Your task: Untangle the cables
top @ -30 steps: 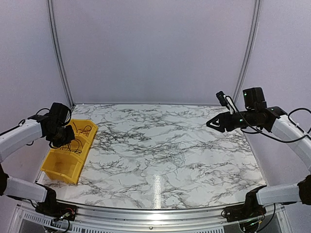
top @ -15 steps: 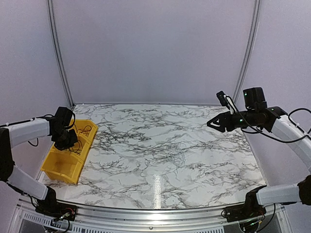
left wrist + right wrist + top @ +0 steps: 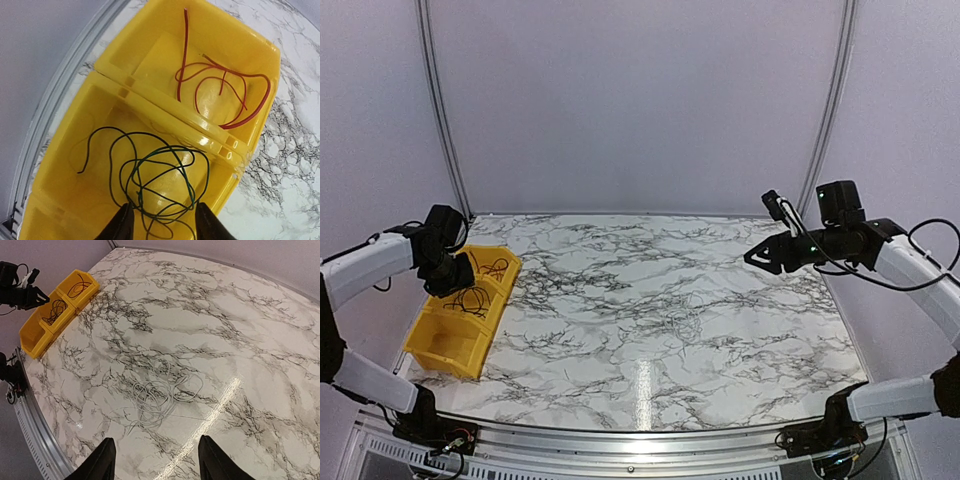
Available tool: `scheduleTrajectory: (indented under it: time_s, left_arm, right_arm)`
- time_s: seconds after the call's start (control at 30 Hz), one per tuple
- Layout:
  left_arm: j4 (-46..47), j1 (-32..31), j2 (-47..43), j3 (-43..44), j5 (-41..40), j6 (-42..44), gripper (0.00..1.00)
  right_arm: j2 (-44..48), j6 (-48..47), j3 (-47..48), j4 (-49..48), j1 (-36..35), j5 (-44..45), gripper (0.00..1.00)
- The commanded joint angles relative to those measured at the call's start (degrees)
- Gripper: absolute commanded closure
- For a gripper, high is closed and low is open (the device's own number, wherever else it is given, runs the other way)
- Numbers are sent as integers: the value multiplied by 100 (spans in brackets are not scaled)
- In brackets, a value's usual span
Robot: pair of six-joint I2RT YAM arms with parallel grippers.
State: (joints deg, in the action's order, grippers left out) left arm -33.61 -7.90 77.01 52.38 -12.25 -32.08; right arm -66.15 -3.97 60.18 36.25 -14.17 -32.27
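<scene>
Your loose work is the whitish tangle of thin wire [image 3: 155,399], lying about mid-table on the white marble-patterned table [image 3: 235,315], well apart from both arms. Two more wires sit in the yellow plastic compartment bin [image 3: 170,114] at the left edge: a thin red wire [image 3: 222,85] in the far compartment and a dark green-black coil of thin wire [image 3: 160,180] in the next one nearer. Expect all of them to be featherlight, limp and a little springy. A pull on one strand will likely drag the whole bundle across the smooth top rather than open it, so an outer loop or a free end looks the best place to pinch, with the other gripper pinning the mass. The left gripper [image 3: 165,225] hovers over the dark coil with fingers parted and nothing pinched; whether the tips touch the strands you cannot tell. The right gripper [image 3: 156,460] hangs high over the right side, spread wide and empty. From overhead the whitish tangle nearly vanishes into the marble veining, its free ends are hard to trace, and the bin's near compartment is cut off in the left wrist view.
</scene>
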Motion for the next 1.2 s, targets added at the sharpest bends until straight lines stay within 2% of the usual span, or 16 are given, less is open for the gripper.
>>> scheduleTrajectory:
  time_s: [0.0,0.17,0.33,0.43,0.47,0.6,0.63,0.67,0.7,0.73,0.87,1.03,1.17]
  left_arm:
    - [-1037,34,-500,749,-599,254,51]
    - [-1132,-2,-638,1537,-169,652,49]
    - [-561,-375,-649,1938,807,757,49]
    - [-195,-1199,-599,2144,475,1093,50]
    - [-103,-1675,-558,2235,289,1283,50]
    - [351,-2797,-331,2429,47,1650,49]
    - [543,-3074,-300,2385,-108,1638,44]
    - [776,-3351,-300,2254,-407,1580,14]
    - [948,-3574,-300,2142,-809,1490,3]
    - [997,-3705,-271,2076,-1063,1316,1]
    - [1240,-3950,-109,1878,-833,876,1]
    - [1999,-4488,-248,1457,-704,1708,1]
    - [2140,-4527,-375,1253,-760,1711,1]
  right_arm:
    - [-151,-147,358,109,44,52,43]
    - [-378,-456,532,34,14,-96,43]
    - [-735,-1920,763,356,-332,-175,48]
    - [-970,-2710,774,591,-674,-75,53]
    - [-1067,-2849,749,615,-761,-15,54]
    - [-1536,-2870,603,346,-841,197,58]
    - [-1672,-2781,578,197,-848,289,59]
    - [-1825,-2689,578,31,-850,371,60]
    - [-1982,-2616,606,-110,-850,424,60]
    - [-2159,-2539,651,-230,-857,492,61]
    - [-2948,-2386,1054,-444,-868,640,61]
    - [-3618,-2417,1442,-457,-887,584,61]
    - [-3973,-2360,1607,-517,-894,689,61]
